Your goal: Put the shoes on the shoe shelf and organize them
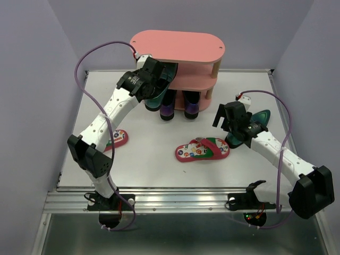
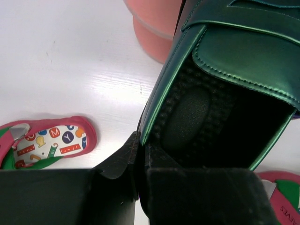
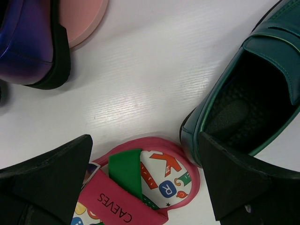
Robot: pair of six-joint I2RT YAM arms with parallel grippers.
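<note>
Gripping a dark-green loafer (image 2: 234, 56) with my left pincer (image 2: 140, 154) at the shoe shelf (image 1: 178, 45), tabletop's (image 1: 149, 164) far edge; my right pincer (image 3: 145, 164) hangs wide open over a flip-flop (image 3: 140, 187).

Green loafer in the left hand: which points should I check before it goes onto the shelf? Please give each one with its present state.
1. Left hand shut on green loafer at the heel: ok.
2. Right hand open and empty: ok.
3. Free place on shelf for it: cannot tell, hidden from above.
4. Held loafer clear of purple loafers: cannot tell.
5. Other green loafer and flip-flops shelved: not ok, they lie on the table.
</note>
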